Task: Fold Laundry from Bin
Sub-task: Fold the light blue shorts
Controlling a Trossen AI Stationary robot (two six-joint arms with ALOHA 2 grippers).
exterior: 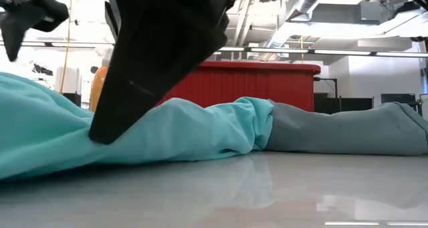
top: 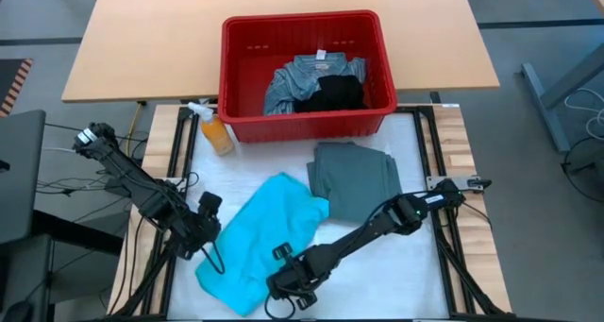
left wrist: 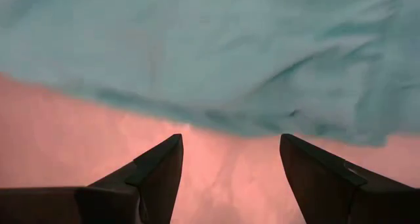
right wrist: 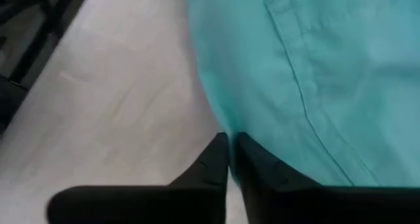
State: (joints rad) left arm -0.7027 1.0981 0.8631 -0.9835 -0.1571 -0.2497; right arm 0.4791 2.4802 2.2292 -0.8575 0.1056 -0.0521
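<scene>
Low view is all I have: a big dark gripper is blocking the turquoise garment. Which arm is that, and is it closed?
Observer: That's the right gripper, fingers closed at the turquoise garment's near edge; I can't tell whether any cloth is pinched.
Operator: And the left?
Observer: The left gripper is open, facing the same garment's edge on its own side.
Operator: Anything in the bin?
Observer: The bin holds a blue-grey garment and a black garment.

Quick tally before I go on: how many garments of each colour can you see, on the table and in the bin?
Turquoise garment, on the table: 1
Grey-green garment, on the table: 1
Blue-grey garment, in the red bin: 1
Black garment, in the bin: 1
Total: 4
</scene>
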